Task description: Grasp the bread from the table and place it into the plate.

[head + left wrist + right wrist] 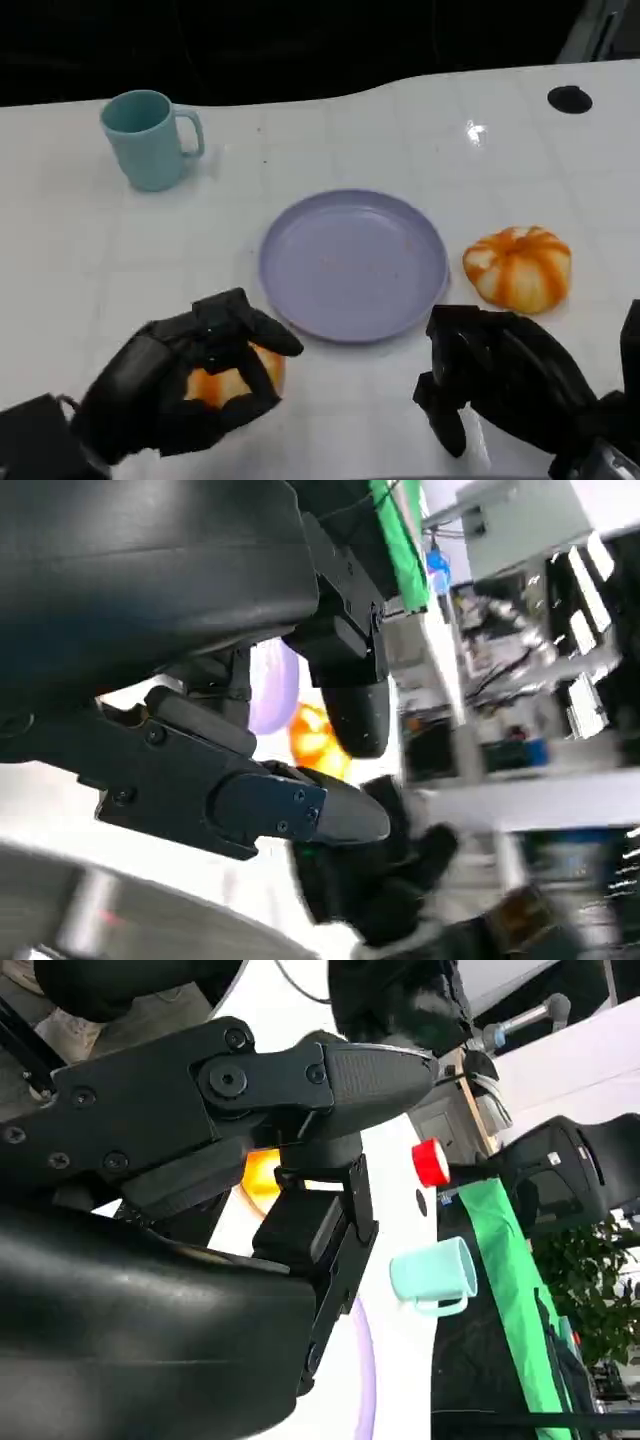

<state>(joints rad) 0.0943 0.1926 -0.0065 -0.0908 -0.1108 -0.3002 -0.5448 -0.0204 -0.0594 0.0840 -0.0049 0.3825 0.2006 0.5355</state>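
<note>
The bread (232, 381), a small orange and pale bun, is lying free at the near left part of the white table (70, 260), under the left hand (190, 375). The black fingers (262, 332) of this hand are being opened above it, so that only a part of the bread is being shown between them. It is not yet being lifted from the table.

The plate (353, 263), a round lilac one, is lying just beyond the bread, up and to the right of it, near but not touching. The coming move is therefore judged to be a grasp and then a short carry forward and toward the middle, and the left hand is the nearer one for it. The bread is roundish, so no clear long axis is being seen.

The right hand (500, 380) is hovering at the near right, with its fingers bent downward and a little apart; nothing is being held in it. A second bun (518, 266), orange with white stripes, is lying just beyond this hand, beside the right edge of the plate. A teal mug (148, 138) is standing well apart at the far left.
</note>
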